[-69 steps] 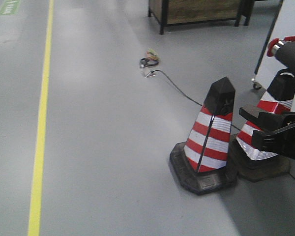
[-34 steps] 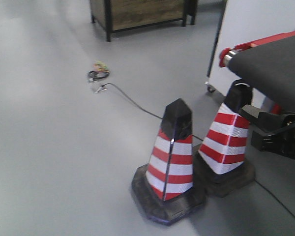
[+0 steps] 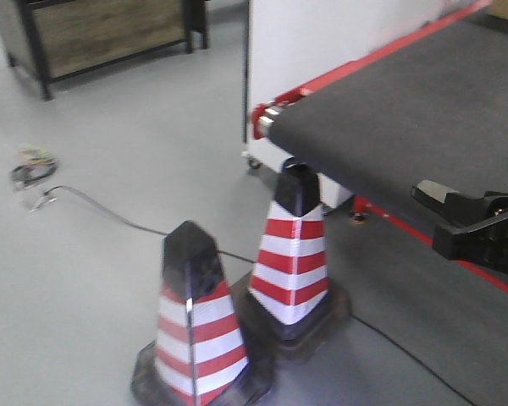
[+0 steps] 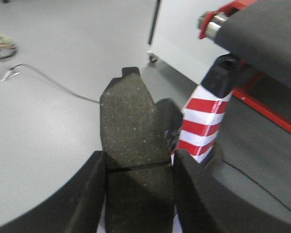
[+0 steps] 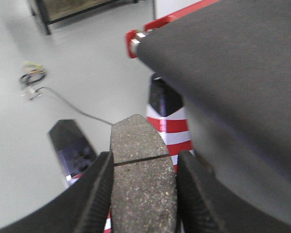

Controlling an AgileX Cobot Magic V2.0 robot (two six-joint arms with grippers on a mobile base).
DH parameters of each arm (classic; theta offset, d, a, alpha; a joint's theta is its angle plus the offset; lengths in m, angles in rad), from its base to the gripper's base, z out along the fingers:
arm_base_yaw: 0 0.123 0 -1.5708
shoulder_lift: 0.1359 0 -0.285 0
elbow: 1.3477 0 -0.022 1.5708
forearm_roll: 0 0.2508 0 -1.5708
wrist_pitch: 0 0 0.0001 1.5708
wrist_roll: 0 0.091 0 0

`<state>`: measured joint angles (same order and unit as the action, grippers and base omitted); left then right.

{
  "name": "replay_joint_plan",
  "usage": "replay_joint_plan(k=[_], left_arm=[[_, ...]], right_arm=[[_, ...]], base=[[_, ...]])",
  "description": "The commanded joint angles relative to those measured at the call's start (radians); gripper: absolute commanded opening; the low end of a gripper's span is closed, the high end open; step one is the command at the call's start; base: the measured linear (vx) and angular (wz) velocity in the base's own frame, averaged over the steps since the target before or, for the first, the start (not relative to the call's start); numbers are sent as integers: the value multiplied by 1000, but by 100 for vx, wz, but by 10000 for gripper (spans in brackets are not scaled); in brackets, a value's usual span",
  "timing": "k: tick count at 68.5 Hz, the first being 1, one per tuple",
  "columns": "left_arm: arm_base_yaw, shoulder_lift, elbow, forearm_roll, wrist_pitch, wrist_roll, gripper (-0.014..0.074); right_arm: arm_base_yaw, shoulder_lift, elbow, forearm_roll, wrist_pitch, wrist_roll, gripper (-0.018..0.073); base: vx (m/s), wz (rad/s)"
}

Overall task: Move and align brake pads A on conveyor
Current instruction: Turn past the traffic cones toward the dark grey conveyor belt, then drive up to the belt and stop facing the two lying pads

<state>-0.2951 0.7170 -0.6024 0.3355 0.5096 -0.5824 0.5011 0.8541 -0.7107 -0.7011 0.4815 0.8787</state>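
My left gripper (image 4: 138,162) is shut on a brake pad A (image 4: 131,116), a dark-grey oblong with a thin groove across it. The pad sticks out forward over the grey floor. My right gripper (image 5: 144,162) is shut on a second brake pad A (image 5: 138,138), held the same way. The conveyor (image 3: 406,110) is a charcoal belt with red edge strips. It fills the upper right of the front view, ahead and to the right of both grippers. It also shows as the conveyor (image 4: 274,34) top right in the left wrist view and the conveyor (image 5: 233,63) on the right in the right wrist view.
Two red-and-white traffic cones stand on the floor at the belt's near end, one cone (image 3: 292,254) against it and one cone (image 3: 195,330) nearer me. A black cable (image 3: 93,207) runs across the floor. A wooden cabinet (image 3: 102,30) and a white panel (image 3: 322,34) stand behind.
The front view has swung right. The cones and cable slid left in the frame, and the conveyor came in from the right to fill the upper right. The right arm keeps its place in view.
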Motion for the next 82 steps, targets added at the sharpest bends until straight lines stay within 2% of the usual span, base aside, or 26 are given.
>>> replay_joint_plan(k=[1, 44, 82], left_arm=[[-6, -6, -27, 15, -82, -4, 118], [-6, -6, -27, 15, -82, -4, 118], [-6, -6, -27, 15, -82, -4, 118]], right_arm=[[-2, -12, -30, -42, -69, -1, 49], [-2, -12, -30, -41, -68, -1, 49], [-2, -12, -30, -41, -68, -1, 49]], base=[[31, -63], [26, -64], [22, -40]])
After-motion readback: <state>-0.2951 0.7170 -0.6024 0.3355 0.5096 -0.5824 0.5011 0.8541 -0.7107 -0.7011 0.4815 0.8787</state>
